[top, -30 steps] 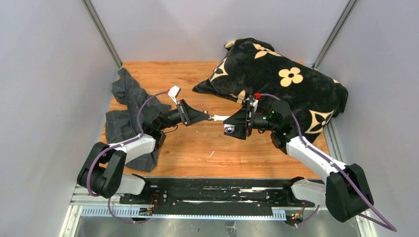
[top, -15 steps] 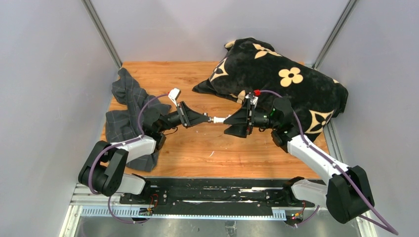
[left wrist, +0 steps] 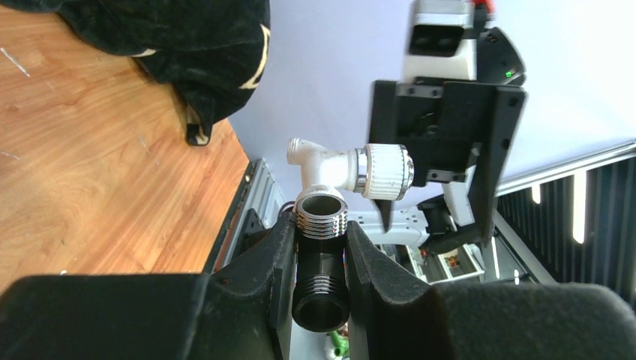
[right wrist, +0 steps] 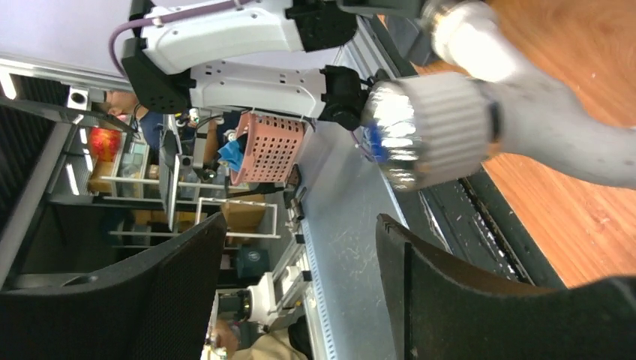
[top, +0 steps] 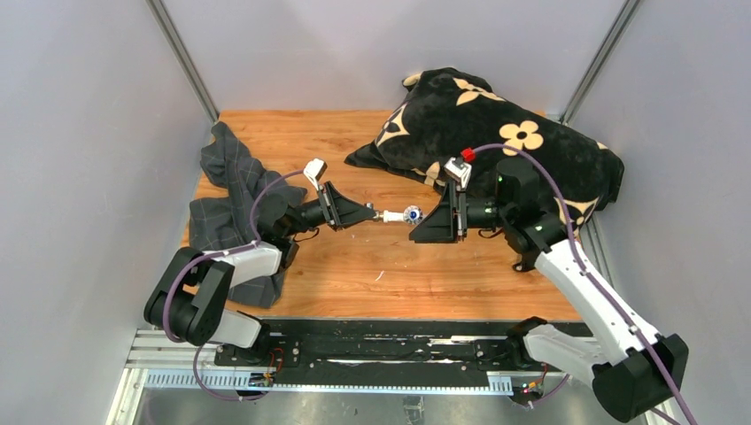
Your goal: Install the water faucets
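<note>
The water faucets hang joined in mid-air over the table's middle. My left gripper (top: 370, 214) is shut on the grey metal threaded piece (left wrist: 321, 219), its open end pointing back toward the wrist. The white elbow tap body (left wrist: 324, 163) sits on that piece's far end, with a ribbed round knob (left wrist: 384, 171) that has a blue centre (top: 412, 212). My right gripper (top: 423, 228) stands open just right of the knob, apart from it. In the right wrist view the knob (right wrist: 435, 131) lies beyond the fingertips (right wrist: 397, 232), with nothing between the jaws.
A black flowered cushion (top: 496, 142) lies at the back right, behind the right arm. A grey checked cloth (top: 226, 204) is bunched at the left edge under the left arm. The wooden tabletop (top: 354, 274) shows between the arms, with grey walls around.
My right gripper has drawn back to the right and its arm has risen, leaving the tap's knob uncovered. The left gripper holds the metal piece as before.
</note>
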